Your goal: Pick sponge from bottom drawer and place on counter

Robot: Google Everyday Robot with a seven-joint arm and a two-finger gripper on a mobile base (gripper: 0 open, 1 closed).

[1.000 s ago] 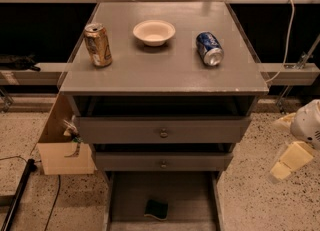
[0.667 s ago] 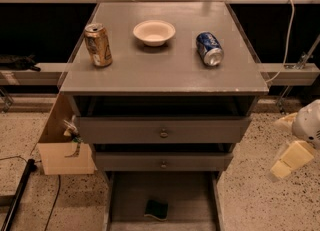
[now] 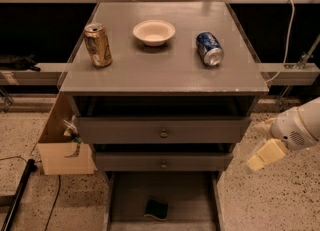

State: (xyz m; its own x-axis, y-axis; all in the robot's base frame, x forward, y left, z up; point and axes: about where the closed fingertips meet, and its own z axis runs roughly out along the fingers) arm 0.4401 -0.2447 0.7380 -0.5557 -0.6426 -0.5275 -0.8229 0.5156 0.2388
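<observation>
The sponge [image 3: 156, 209], dark green on top with a pale edge, lies flat in the pulled-out bottom drawer [image 3: 125, 200], near the middle of its grey floor. Above the two knobbed drawer fronts, the grey counter [image 3: 165, 70] is the top of the cabinet. My gripper [image 3: 260, 147] hangs to the right of the cabinet at the height of the lower drawer front. It is well apart from the sponge, up and to the right of it, and holds nothing that I can see.
On the counter stand a gold can [image 3: 98, 44] at the left, a white bowl [image 3: 154, 32] at the back middle and a blue can [image 3: 209, 48] lying on its side at the right. A cardboard box [image 3: 61, 147] sits left of the cabinet. A cable [image 3: 288, 30] hangs at the right.
My gripper has shifted a little to the left, toward the cabinet's right side. The sponge and the things on the counter have not moved.
</observation>
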